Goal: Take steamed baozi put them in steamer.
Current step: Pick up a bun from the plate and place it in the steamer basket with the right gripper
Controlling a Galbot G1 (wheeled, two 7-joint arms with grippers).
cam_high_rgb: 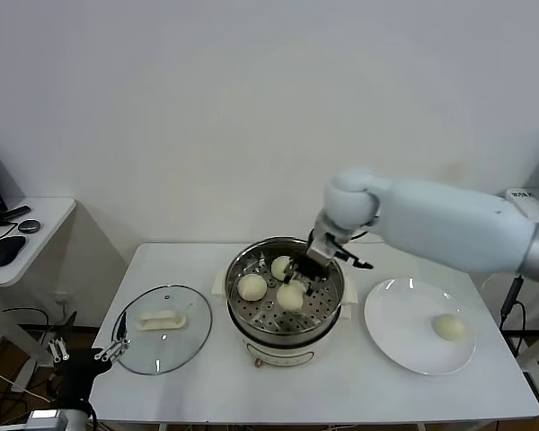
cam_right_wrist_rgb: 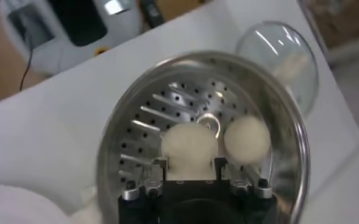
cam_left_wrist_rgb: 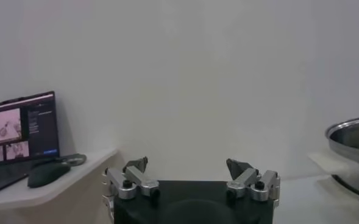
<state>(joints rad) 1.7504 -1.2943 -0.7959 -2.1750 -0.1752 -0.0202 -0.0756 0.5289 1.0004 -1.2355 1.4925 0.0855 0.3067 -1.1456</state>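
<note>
Steel steamer [cam_high_rgb: 286,310] sits mid-desk [cam_high_rgb: 359,386] with three baozi on its tray; we see the right gripper [cam_right_wrist_rgb: 190,163] inside it, fingers [cam_right_wrist_rgb: 159,164] clamped on one baozi [cam_right_wrist_rgb: 190,146], another [cam_right_wrist_rgb: 247,140] just beside. A fourth baozi [cam_high_rgb: 448,327] lies on the plate [cam_high_rgb: 404,341] to the right. The left gripper [cam_left_wrist_rgb: 191,175] hangs off the desk's left edge near the glass lid [cam_high_rgb: 162,341], fingers apart.

Four baozi show in the head view. Three lie in the one steamer [cam_high_rgb: 328,310]: one at 9 o'clock [cam_high_rgb: 251,286], one at 12 [cam_high_rgb: 281,267], one at centre [cam_high_rgb: 290,295]. The fourth [cam_high_rgb: 448,327] lies on the one plate [cam_high_rgb: 400,346], at 3 o'clock. One glass lid [cam_high_rgb: 162,341] lies on the one table [cam_high_rgb: 341,391]. Two grippers: left [cam_high_rgb: 110,351], right [cam_high_rgb: 307,274].
</note>
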